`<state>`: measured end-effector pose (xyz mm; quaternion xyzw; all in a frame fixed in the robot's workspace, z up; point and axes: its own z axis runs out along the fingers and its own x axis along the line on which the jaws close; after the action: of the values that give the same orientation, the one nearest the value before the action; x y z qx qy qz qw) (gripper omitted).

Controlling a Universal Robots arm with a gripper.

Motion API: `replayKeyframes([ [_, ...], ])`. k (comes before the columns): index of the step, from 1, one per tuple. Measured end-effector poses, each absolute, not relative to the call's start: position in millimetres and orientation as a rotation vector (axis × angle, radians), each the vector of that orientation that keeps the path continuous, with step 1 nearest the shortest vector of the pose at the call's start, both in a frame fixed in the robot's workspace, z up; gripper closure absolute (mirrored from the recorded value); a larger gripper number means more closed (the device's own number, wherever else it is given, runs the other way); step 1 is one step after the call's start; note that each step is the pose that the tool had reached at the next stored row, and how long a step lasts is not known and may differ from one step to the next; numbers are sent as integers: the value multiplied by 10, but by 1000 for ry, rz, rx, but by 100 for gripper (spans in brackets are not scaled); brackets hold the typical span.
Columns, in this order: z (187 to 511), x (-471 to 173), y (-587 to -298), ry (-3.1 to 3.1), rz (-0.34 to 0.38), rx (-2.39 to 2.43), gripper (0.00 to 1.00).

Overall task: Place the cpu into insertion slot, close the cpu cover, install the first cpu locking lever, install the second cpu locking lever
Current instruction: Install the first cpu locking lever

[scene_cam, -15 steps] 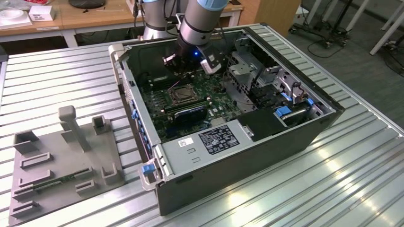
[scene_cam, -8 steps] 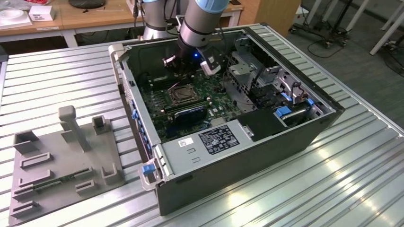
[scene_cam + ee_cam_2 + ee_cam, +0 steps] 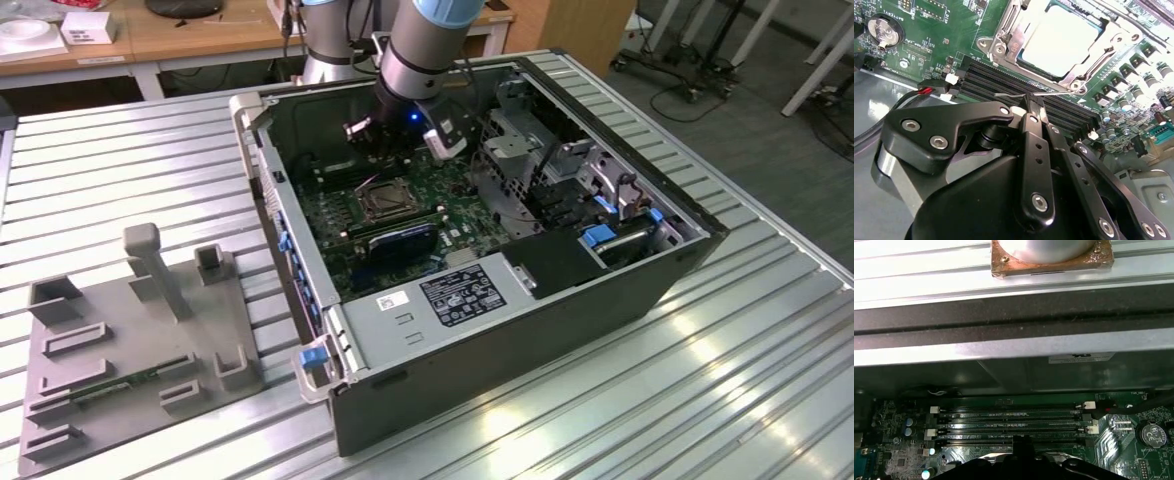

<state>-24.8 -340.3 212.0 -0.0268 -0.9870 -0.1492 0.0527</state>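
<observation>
As the second wrist view shows, the pincer (image 3: 1033, 101) — pressed together — sits at a locking lever (image 3: 1009, 94).

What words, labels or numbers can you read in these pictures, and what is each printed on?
Label on the silver box: print too small to read.
White sticker on the case wall: too small to read.
Board lettering by the coin battery: too small to read.
Nothing can be quoted.
</observation>
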Motion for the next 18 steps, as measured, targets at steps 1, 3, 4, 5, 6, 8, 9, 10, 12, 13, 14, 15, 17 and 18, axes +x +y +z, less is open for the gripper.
replayKeyframes([
  [1, 2120, -248, -3403, -3001, -454, -81, 89],
  [3, 2117, -247, -3402, -2989, -452, -84, 89],
  [4, 2119, -247, -3403, -2984, -451, -85, 89],
  [5, 2119, -247, -3403, -2984, -451, -85, 89],
  [6, 2119, -247, -3403, -2983, -451, -85, 89],
  [8, 2119, -247, -3403, -2983, -450, -85, 89],
  [9, 2119, -246, -3403, -2981, -450, -85, 89],
  [10, 2118, -245, -3403, -2975, -449, -87, 89],
  [12, 2119, -246, -3403, -2974, -449, -87, 89],
  [13, 2119, -246, -3403, -2974, -449, -87, 89],
  [14, 2119, -246, -3403, -2974, -449, -87, 89],
  [15, 2119, -246, -3403, -2974, -449, -87, 89],
  [17, 2117, -245, -3403, -2974, -449, -87, 89],
  [18, 2116, -240, -3403, -2973, -449, -87, 89],
])
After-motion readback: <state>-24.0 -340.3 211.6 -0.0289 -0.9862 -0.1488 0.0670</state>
